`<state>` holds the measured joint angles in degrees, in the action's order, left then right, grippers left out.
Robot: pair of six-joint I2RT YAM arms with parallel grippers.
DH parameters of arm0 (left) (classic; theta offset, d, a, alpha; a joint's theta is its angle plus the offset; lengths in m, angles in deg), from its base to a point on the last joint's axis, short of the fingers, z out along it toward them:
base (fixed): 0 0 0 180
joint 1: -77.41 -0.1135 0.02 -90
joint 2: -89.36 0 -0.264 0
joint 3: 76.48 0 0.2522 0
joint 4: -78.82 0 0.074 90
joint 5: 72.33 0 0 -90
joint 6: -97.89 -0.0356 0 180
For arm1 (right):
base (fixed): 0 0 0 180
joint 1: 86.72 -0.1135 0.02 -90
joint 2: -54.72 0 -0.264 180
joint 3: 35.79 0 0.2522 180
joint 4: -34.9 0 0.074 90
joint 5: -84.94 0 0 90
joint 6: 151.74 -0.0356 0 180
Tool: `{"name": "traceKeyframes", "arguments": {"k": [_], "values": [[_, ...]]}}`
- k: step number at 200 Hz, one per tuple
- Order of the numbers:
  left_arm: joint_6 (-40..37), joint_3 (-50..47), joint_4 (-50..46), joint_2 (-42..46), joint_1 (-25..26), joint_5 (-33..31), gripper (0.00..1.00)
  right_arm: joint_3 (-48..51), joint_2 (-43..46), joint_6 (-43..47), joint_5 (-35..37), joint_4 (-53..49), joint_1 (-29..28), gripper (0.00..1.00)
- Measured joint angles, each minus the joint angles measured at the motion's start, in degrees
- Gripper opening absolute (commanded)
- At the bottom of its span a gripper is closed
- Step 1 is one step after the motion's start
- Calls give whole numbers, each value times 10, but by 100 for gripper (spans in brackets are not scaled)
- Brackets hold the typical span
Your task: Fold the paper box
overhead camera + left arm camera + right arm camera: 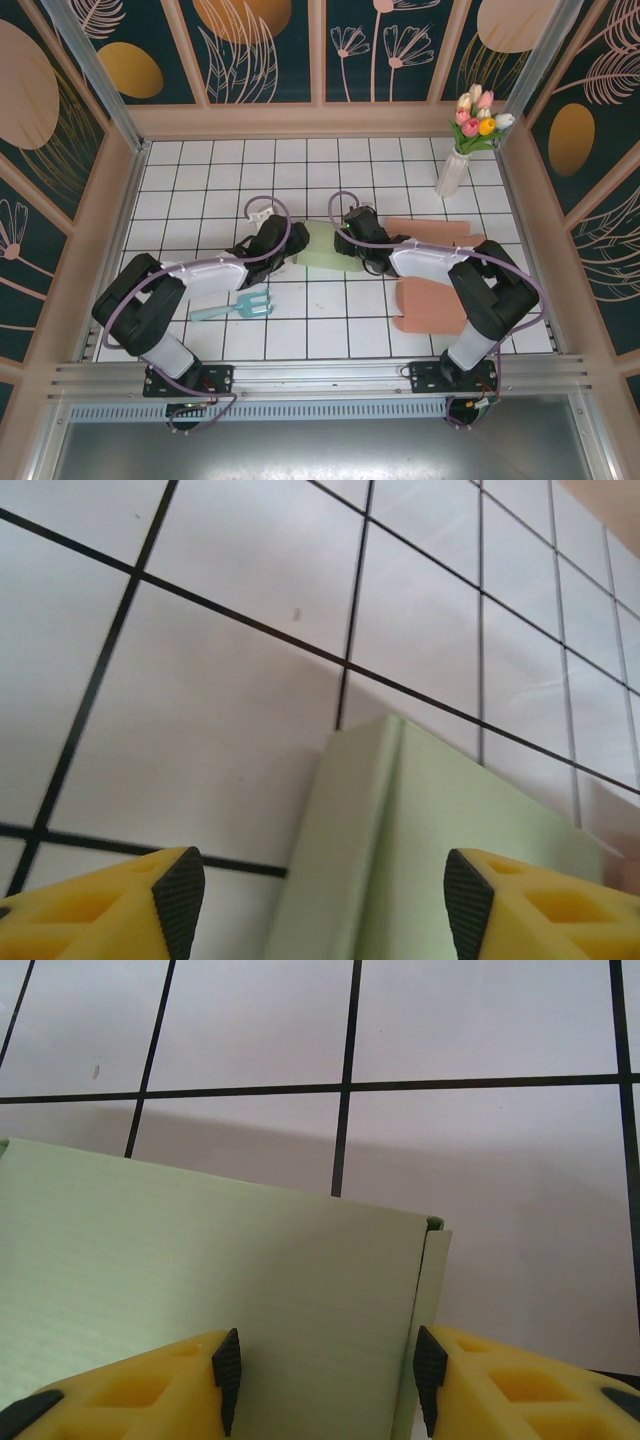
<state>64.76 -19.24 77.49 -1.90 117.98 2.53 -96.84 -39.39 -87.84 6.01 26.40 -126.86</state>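
The pale green paper box [322,252] sits mid-table between my two grippers. My left gripper [290,243] meets it from the left and my right gripper [352,243] from the right. In the left wrist view the left gripper [324,900] stands open and wide, with the box [440,820] and its folded edge in the gap and the left pad [180,900] clear of it. Seen from the right wrist, the right gripper [328,1380] is open about halfway over a flat box panel [200,1260]. Its right pad [428,1380] sits at the narrow side flap.
Two flat pink cardboard pieces lie to the right, one [435,235] behind the right arm and one [430,305] near the front. A teal fork-shaped tool [235,308] lies beside the left arm. A white vase of tulips [455,170] stands at the back right.
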Motion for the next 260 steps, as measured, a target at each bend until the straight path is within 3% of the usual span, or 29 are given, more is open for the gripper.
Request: {"name": "traceKeyframes", "arguments": {"k": [45,119,204,260], "values": [[58,90,-118,-31,14,13,75,11,2,-2,-1,21,0,53],[155,119,-232,-37,21,42,74,13,3,-4,-1,24,0,52],[200,191,-303,-49,26,45,75,13,3,-4,-2,25,0,52],[218,179,-306,-61,26,57,73,17,6,-4,-2,28,0,52]]}}
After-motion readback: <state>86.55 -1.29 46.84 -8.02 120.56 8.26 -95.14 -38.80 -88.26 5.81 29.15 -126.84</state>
